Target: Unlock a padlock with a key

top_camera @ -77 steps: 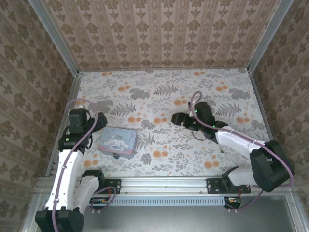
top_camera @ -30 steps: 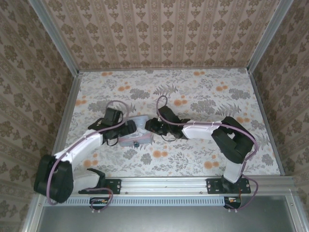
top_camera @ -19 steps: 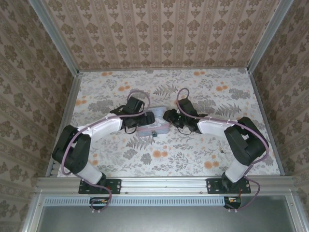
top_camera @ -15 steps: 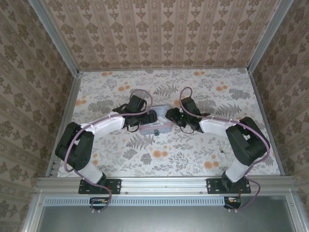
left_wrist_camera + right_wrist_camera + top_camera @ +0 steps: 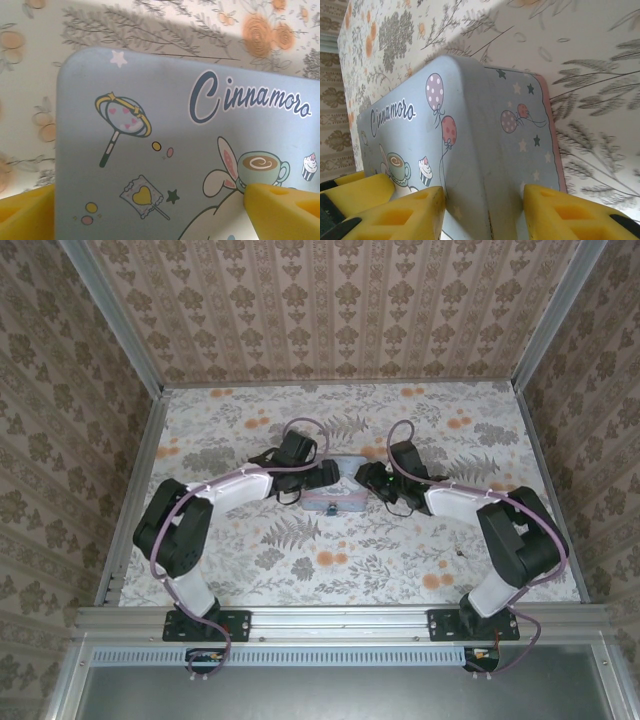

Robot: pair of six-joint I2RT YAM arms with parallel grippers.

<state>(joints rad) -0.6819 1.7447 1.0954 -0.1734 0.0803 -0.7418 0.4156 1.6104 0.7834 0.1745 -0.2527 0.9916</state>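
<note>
The pastel blue cartoon tin box (image 5: 338, 496) lies flat near the middle of the table, its lid toward the left wrist camera (image 5: 175, 125). My left gripper (image 5: 326, 478) is at it with jaws spread wide (image 5: 150, 200); one yellow finger (image 5: 27, 212) is at the tin's left edge and the other lies over the lid. The tiny bluish padlock (image 5: 330, 510) hangs at the tin's near side. My right gripper (image 5: 366, 481) is open, its fingers astride the tin's side wall (image 5: 485, 197) without clamping it. I cannot make out the key.
A tiny dark speck (image 5: 460, 552) lies on the flowered table (image 5: 420, 570) at the front right, too small to identify. Patterned walls and metal rails close the table in on three sides. Both arms stretch toward the middle from the near edge.
My left gripper has pushed the tin from the front left up and right to the table's middle. My right gripper stayed beside the tin's right end, and its jaws have narrowed.
</note>
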